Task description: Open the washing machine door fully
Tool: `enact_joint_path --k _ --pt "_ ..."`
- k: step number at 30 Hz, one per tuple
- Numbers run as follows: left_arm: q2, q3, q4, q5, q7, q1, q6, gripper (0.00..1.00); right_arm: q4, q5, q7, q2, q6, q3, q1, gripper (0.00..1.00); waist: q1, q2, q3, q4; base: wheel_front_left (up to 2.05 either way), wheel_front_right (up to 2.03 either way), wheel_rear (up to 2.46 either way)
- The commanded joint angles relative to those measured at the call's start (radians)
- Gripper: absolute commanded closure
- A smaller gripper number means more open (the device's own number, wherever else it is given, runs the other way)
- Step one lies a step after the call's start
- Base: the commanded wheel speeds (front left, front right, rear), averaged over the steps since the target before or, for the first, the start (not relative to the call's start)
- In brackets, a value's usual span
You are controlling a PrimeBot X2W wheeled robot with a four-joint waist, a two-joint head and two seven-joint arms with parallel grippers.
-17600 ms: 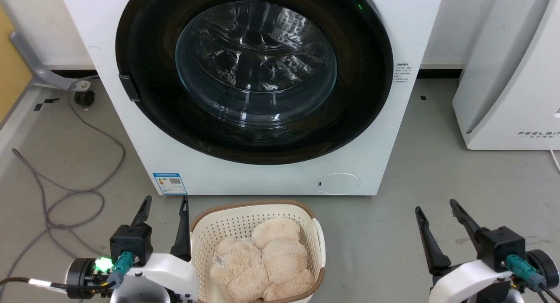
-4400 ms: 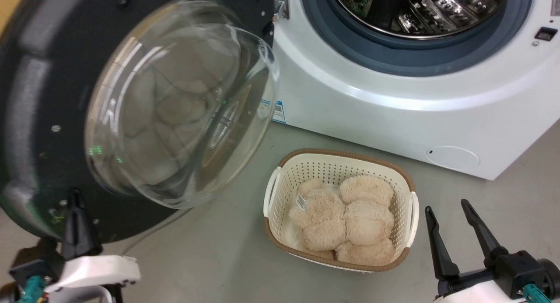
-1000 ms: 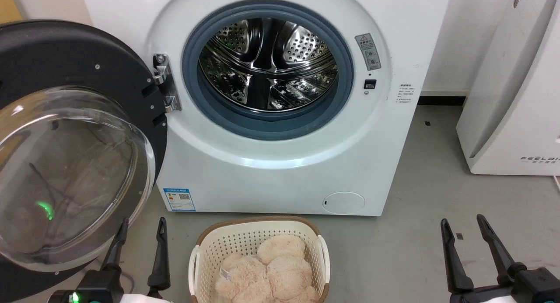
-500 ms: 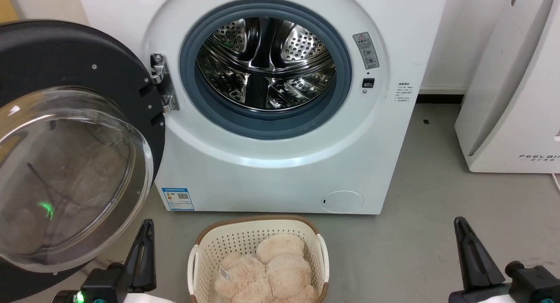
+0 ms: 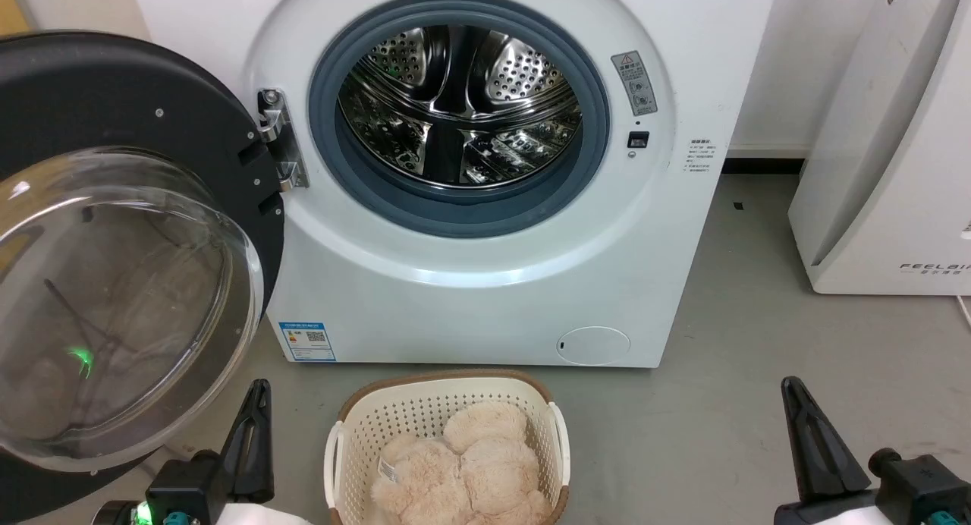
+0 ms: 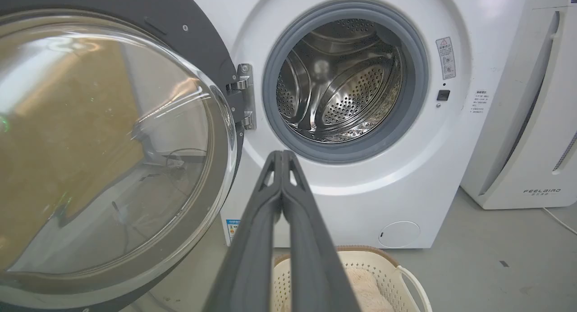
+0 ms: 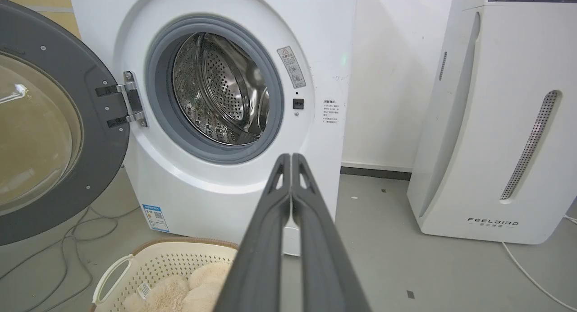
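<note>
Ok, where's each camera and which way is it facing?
Head view: on the head, looking forward and down at the washing machine and laundry basket; left gripper and right gripper in bottom corners.
Left wrist view: on the left wrist, facing the drum along its shut fingers.
Right wrist view: on the right wrist, facing the drum obliquely past its shut fingers.
All share the open washing machine door.

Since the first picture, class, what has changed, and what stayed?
The large round black washing machine door with its clear glass bowl has swung from shut to wide open on the robot's left, baring the steel drum. The left end effector and right end effector, open a second ago, are now shut on nothing. The white washing machine and the cream plastic basket of beige plush stay put.
</note>
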Motion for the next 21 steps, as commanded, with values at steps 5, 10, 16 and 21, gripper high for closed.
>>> enact_joint_path --k 5,10,16,21 --pt "0.000 -0.007 -0.006 0.008 0.014 -0.015 0.007 1.00 0.001 -0.012 0.014 0.001 0.000 0.004 -0.021 1.00 0.0000 0.0000 0.003 -0.001 0.00 0.00 0.00" --pt "0.000 -0.010 -0.007 0.010 0.024 -0.018 0.010 1.00 0.001 -0.015 0.024 0.001 0.000 0.006 -0.025 1.00 0.0000 0.0000 0.006 -0.001 0.00 0.00 0.00" --pt "0.000 -0.014 -0.009 0.012 0.036 -0.022 0.014 1.00 0.002 -0.018 0.036 0.001 0.000 0.009 -0.031 1.00 0.0000 0.0000 0.010 -0.002 0.00 0.00 0.00" --pt "0.001 -0.017 -0.010 0.014 0.046 -0.026 0.016 1.00 0.002 -0.021 0.047 0.001 0.000 0.011 -0.035 1.00 0.0000 0.0000 0.012 -0.003 0.00 0.00 0.00"
